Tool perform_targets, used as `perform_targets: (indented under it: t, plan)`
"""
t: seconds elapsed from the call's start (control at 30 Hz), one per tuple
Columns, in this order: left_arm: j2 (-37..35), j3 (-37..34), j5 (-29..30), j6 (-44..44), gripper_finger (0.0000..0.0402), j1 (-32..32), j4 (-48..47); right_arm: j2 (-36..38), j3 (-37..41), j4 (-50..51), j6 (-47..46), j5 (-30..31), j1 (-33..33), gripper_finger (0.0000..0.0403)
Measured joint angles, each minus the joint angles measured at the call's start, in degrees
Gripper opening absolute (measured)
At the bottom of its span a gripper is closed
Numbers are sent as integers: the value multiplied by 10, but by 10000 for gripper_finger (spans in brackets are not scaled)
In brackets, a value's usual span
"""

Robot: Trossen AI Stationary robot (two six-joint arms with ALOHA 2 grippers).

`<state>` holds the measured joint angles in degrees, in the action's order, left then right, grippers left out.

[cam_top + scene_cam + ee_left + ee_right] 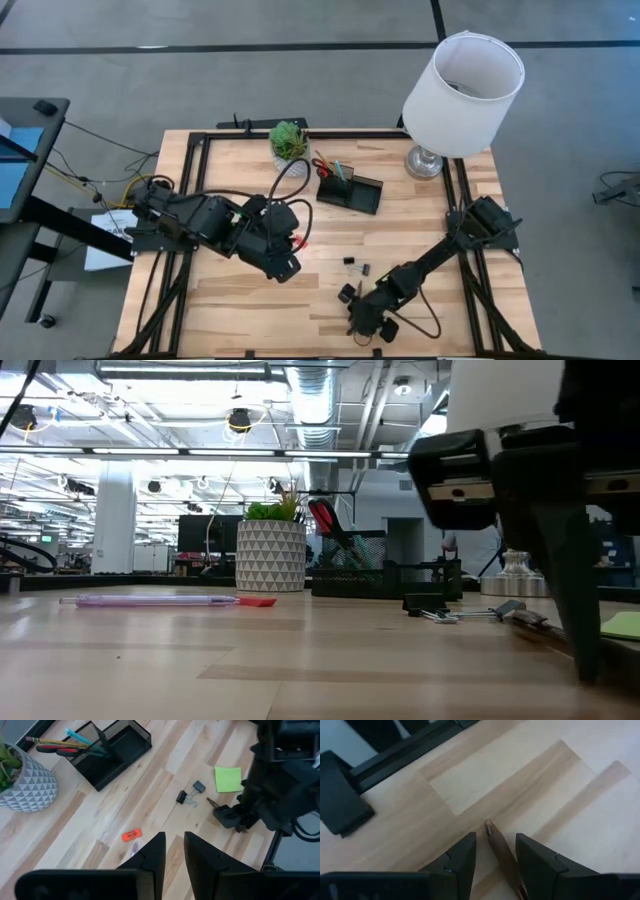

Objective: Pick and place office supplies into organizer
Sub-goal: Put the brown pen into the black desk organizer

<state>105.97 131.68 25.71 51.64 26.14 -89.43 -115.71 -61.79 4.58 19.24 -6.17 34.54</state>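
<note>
The black organizer stands near the far edge and holds red-handled scissors and pens. On the table lie a brown pencil, two black clips, a lime-green sticky-note pad, an orange-red eraser and a pink pen. My right gripper is open and low over the table near its near edge; its fingers stand on either side of the pencil's tip end. My left gripper hangs above the eraser and the pen, open by a narrow gap and empty.
A white patterned plant pot stands left of the organizer, and a white lamp stands at the far right corner. Black frame rails run along the table's sides. Bare wood lies at the near left.
</note>
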Motion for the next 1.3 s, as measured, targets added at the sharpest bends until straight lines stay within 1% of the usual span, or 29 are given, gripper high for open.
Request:
perform_targets:
  t: [0.07, 0.13, 0.23, 0.47, 0.57, 0.67, 0.77, 0.87, 0.93, 1.0, 1.2, 1.3]
  plan:
    - [0, 0, -3, 4, 61, 5, 0, -7, -1, -10, 19, -29, -8, 130]
    - [0, 0, -7, 11, 61, 10, 0, -8, -1, -15, 49, -42, -14, 125]
    - [0, 0, -14, 24, 61, 18, 0, -11, 0, -22, 83, -82, -29, 110]
    - [0, 2, -14, 57, 61, 45, 4, -13, 1, -19, 90, -129, -63, 43]
    - [0, 9, -12, 73, 61, 55, 5, -14, 1, -21, 64, -132, -68, 17]
    - [0, 16, -9, 91, 61, 67, 4, -14, 4, -34, 29, -137, -69, 19]
    - [0, 25, 10, 108, 61, 79, 4, -13, 6, -66, -23, -139, -69, 28]
    - [-1, 33, 39, 127, 61, 88, 4, -5, 7, -100, -80, -128, -73, 22]
    - [-9, 31, 56, 136, 61, 92, 4, -2, 1, -105, -103, -101, -80, 13]
    - [-16, 33, 71, 144, 61, 96, 0, 12, -6, -106, -117, -74, -88, 13]
    - [-39, 33, 107, 149, 61, 107, 2, 86, -23, -110, -133, -4, -121, 12]
    - [-50, 33, 128, 141, 61, 107, 1, 144, -28, -117, -136, 54, -157, 11]
